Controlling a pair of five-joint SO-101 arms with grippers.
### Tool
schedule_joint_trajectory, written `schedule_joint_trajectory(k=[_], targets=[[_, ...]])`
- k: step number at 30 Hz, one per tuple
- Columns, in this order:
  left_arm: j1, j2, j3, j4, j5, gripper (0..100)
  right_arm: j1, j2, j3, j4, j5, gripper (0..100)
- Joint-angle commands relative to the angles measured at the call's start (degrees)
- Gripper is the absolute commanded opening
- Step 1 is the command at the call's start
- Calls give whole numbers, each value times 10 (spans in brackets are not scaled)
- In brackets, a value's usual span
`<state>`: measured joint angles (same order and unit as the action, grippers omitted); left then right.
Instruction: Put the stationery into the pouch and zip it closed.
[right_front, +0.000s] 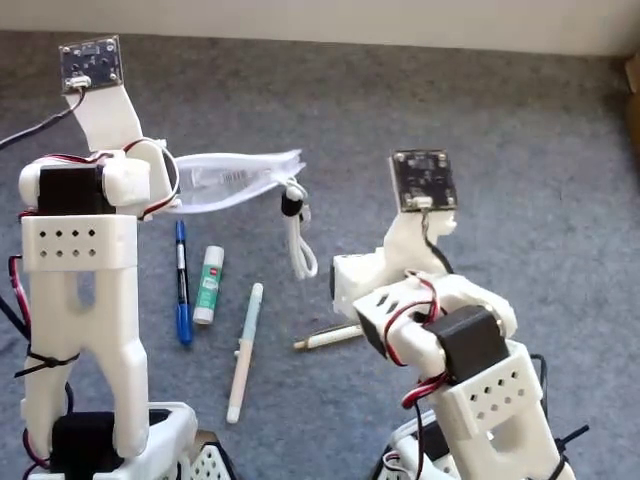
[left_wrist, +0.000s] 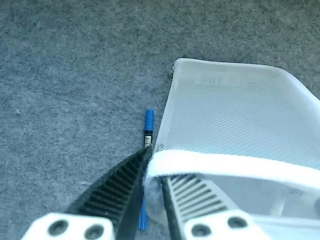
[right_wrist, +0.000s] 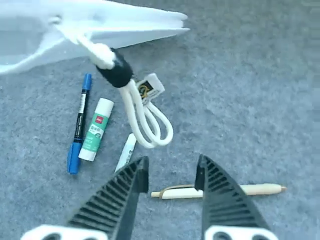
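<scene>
The left gripper (left_wrist: 152, 159) is pinched on the rim of the white mesh pouch (right_front: 235, 180), holding it up over the grey carpet (right_front: 520, 150). The blue marker (right_front: 182, 285), glue stick (right_front: 209, 285) and white pen (right_front: 244, 352) lie nearby. The right gripper (right_wrist: 172, 172) hangs part open well above the beige pen (right_wrist: 225, 190).

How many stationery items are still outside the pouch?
4 outside the pouch, left to right in the high view: blue marker, glue stick, pale pen, beige pen near the right claw. Others may be hidden.
</scene>
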<state>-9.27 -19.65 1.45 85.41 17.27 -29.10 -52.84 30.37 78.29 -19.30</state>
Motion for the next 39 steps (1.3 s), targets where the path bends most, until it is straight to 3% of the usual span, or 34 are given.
schedule_joint_trajectory(k=[1, 12, 24, 32, 39], targets=[[-7, -4, -1, -3, 6, 7, 15, -1, 27, 1, -37, 151], [-7, -4, 0, 0, 6, 7, 17, 16, 96, 1, -117, 152], [-7, -4, 13, -4, 6, 7, 84, 247, 90, -34, -173, 153], [-7, -3, 13, -4, 6, 7, 154, 297, 95, -87, -176, 153], [-7, -3, 14, -4, 6, 7, 161, 356, 92, -109, -176, 153]])
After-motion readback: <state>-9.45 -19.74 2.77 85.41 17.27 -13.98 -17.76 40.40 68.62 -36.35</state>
